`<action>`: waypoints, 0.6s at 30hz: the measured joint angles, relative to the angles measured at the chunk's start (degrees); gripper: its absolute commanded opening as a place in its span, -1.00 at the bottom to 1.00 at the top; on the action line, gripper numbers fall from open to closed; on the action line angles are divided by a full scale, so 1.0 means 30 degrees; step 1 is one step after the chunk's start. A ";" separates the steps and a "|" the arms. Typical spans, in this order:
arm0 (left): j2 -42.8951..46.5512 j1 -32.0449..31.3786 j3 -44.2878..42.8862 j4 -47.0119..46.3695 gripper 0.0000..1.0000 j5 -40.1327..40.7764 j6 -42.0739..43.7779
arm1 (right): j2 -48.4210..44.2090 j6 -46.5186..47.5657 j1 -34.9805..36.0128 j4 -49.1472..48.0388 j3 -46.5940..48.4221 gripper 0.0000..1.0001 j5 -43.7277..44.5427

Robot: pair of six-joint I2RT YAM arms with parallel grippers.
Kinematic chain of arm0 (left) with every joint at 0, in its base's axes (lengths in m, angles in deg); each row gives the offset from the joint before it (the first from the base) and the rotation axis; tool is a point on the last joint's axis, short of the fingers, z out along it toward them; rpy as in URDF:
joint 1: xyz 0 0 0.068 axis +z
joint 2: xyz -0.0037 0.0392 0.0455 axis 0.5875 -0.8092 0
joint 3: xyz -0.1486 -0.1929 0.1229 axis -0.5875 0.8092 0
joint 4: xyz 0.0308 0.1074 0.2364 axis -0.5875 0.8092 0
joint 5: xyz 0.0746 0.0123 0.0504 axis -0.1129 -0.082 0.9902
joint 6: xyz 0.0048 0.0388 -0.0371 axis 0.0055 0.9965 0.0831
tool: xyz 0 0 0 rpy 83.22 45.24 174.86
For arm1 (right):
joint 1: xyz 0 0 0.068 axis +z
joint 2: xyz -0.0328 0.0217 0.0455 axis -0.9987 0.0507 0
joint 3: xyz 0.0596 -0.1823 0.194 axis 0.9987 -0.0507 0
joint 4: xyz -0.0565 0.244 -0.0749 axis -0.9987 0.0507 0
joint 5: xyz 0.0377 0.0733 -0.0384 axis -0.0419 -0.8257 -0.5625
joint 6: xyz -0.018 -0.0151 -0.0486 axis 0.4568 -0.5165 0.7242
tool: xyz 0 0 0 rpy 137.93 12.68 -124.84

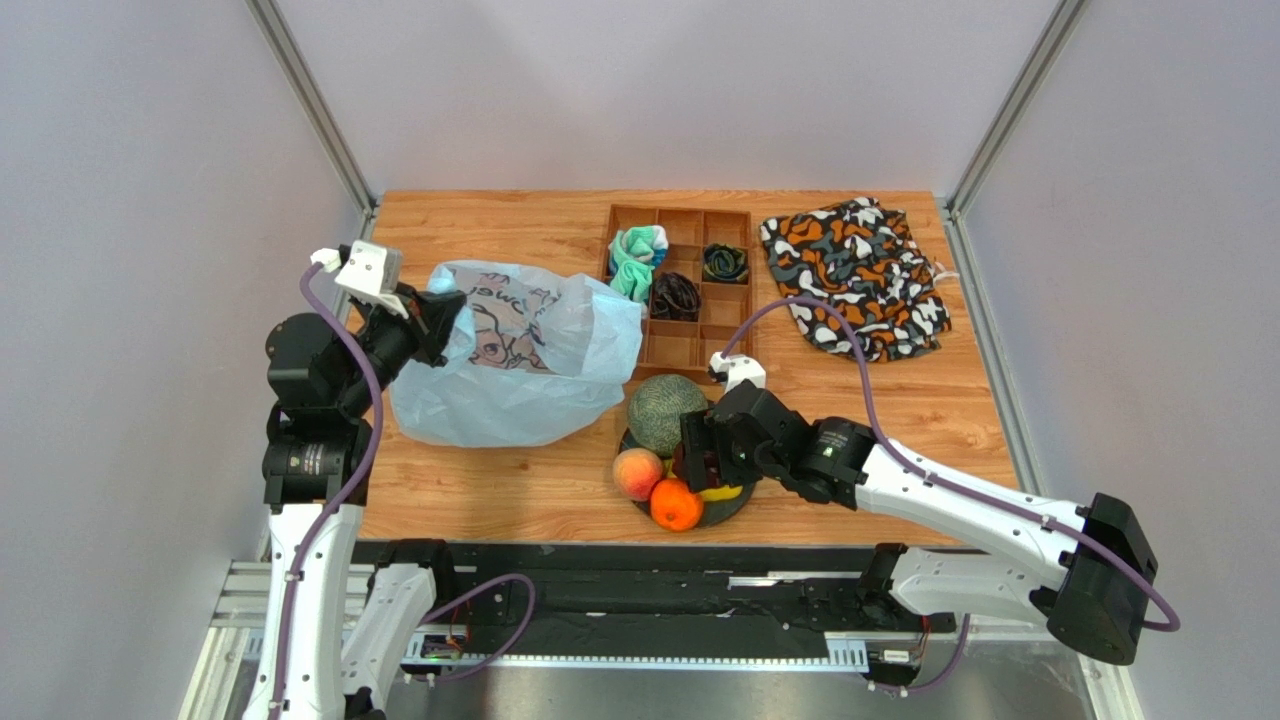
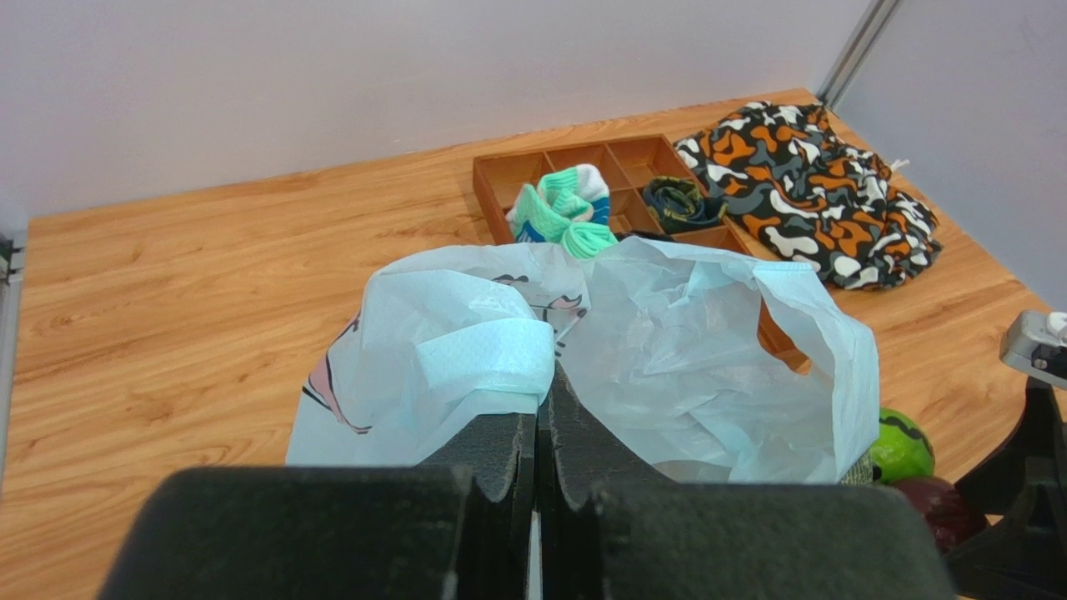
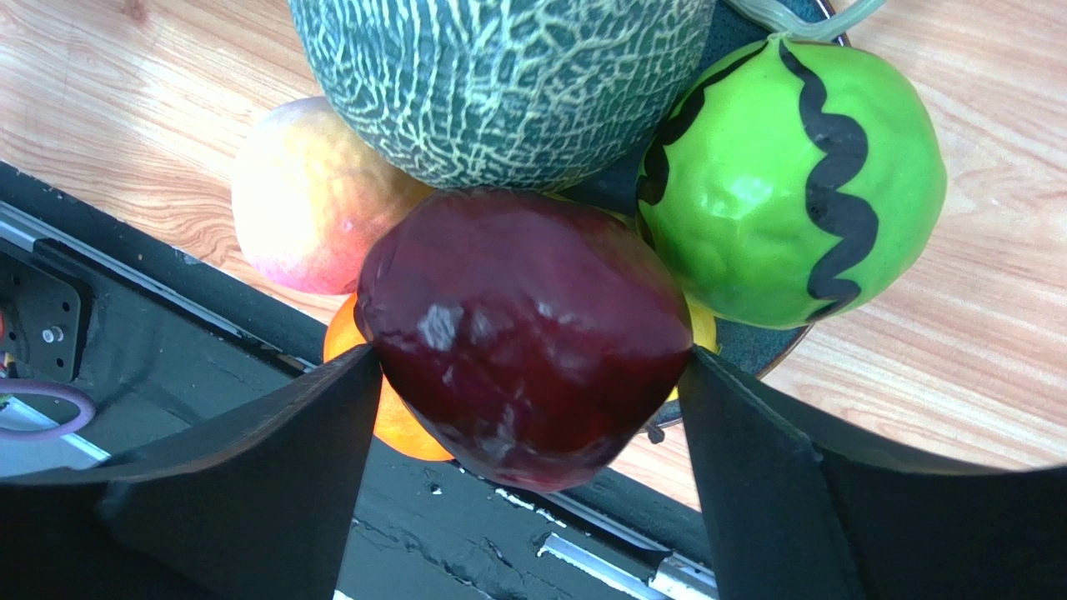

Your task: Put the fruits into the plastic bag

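Note:
The pale blue plastic bag point(image 1: 511, 360) lies at the table's left. My left gripper point(image 1: 436, 323) is shut on its rim, pinching a fold between the pads in the left wrist view point(image 2: 541, 413). The fruits sit on a dark plate point(image 1: 733, 513): netted melon point(image 1: 666, 413), peach point(image 1: 637, 474), orange point(image 1: 676, 507), a sliver of yellow mango point(image 1: 724, 492). My right gripper point(image 1: 699, 450) is over the plate. In the right wrist view it point(image 3: 529, 360) is closing on the dark red fruit point(image 3: 526, 288), a finger at each side. The green bumpy fruit point(image 3: 802, 163), melon point(image 3: 501, 75) and peach point(image 3: 294, 200) lie behind it.
A wooden divider tray point(image 1: 679, 348) with rolled cloth bundles stands behind the plate, next to the bag. An orange, black and white patterned cloth point(image 1: 857, 278) lies at the back right. The black rail at the table's near edge runs just below the plate.

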 measured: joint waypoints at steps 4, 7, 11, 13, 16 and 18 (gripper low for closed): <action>-0.0036 0.0000 0.0000 0.0000 -1.00 -0.0007 -0.0015 | -0.0044 -0.0007 0.0015 -0.0080 0.0000 0.35 -0.0022; -0.0036 0.0000 0.0000 0.0000 -1.00 -0.0015 -0.0015 | -0.0109 -0.0007 0.0015 -0.0073 0.0000 0.27 -0.0022; -0.0044 0.0000 0.0000 0.0000 -1.00 -0.0066 -0.0015 | -0.0364 -0.0015 0.0015 -0.0066 -0.0007 0.32 -0.0015; -0.0051 0.0000 0.0000 0.0000 -1.00 -0.0066 -0.0015 | -0.0546 -0.0022 0.0015 -0.0073 -0.0007 0.27 0.0000; -0.0051 0.0000 0.0000 0.0000 -1.00 -0.0073 -0.0022 | -0.0721 -0.0058 0.0015 -0.0066 -0.0007 0.23 0.0000; -0.0051 0.0000 0.0000 0.0000 -1.00 -0.0073 -0.0022 | -0.0867 -0.0080 0.0022 -0.0073 -0.0007 0.19 0.0000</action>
